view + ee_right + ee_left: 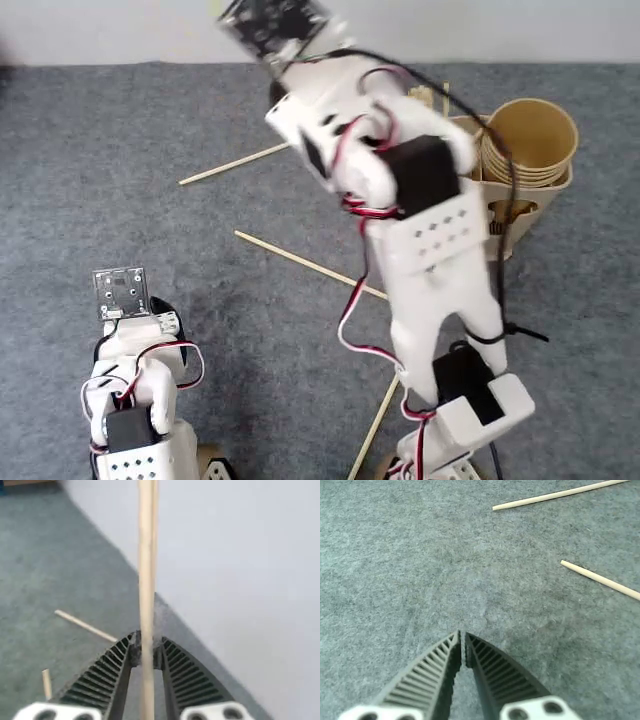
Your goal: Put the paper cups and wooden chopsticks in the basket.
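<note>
Grey carpet, three loose chopsticks, right claw gripping fourth chopstick, left claw closed, one cup stack

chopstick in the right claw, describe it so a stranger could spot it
Start at the white right arm stretched toward the basket of paper cups. Its claw is shut on one wooden chopstick; three other chopsticks lie loose on the grey carpet.

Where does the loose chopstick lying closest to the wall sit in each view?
High view: loose chopstick left of the right arm.
Left wrist view: the farther of two sticks.
Right wrist view: probably the stick lying beside the held chopstick.
Shared landmark: grey carpet.
</note>
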Controlling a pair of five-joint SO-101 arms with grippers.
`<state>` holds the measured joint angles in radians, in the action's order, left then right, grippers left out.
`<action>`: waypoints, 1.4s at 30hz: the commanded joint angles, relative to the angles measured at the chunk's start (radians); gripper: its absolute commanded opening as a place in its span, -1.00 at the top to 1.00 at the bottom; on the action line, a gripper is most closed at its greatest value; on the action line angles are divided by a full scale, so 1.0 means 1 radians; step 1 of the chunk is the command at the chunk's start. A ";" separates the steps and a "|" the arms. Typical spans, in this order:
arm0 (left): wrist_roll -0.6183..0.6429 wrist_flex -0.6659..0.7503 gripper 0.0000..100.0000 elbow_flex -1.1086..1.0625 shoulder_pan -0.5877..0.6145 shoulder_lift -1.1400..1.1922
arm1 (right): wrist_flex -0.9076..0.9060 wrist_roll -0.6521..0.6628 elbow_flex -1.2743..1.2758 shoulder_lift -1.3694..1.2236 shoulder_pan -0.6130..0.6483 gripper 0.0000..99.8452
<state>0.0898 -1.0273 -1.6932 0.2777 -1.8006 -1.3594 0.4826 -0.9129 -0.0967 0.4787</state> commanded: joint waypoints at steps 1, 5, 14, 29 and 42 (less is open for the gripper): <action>-0.008 0.000 0.98 0.008 0.006 -0.008 | 0.019 0.026 -0.092 0.059 -0.047 0.98; -0.008 0.000 0.98 0.008 0.006 -0.008 | 0.024 0.029 -0.118 0.059 -0.099 0.98; -0.008 -0.002 0.98 0.008 0.006 -0.008 | 0.071 0.008 -0.115 -0.028 -0.232 0.98; -0.008 -0.002 0.98 0.008 0.006 -0.008 | 0.019 -0.238 -0.112 -0.059 -0.318 0.98; -0.008 -0.002 0.98 0.008 0.008 -0.008 | 0.153 -0.293 0.041 -0.048 -0.361 0.98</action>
<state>0.0898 -1.0273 -1.6932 0.2777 -1.8006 -1.2520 0.2110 -0.8684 -0.1596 0.1366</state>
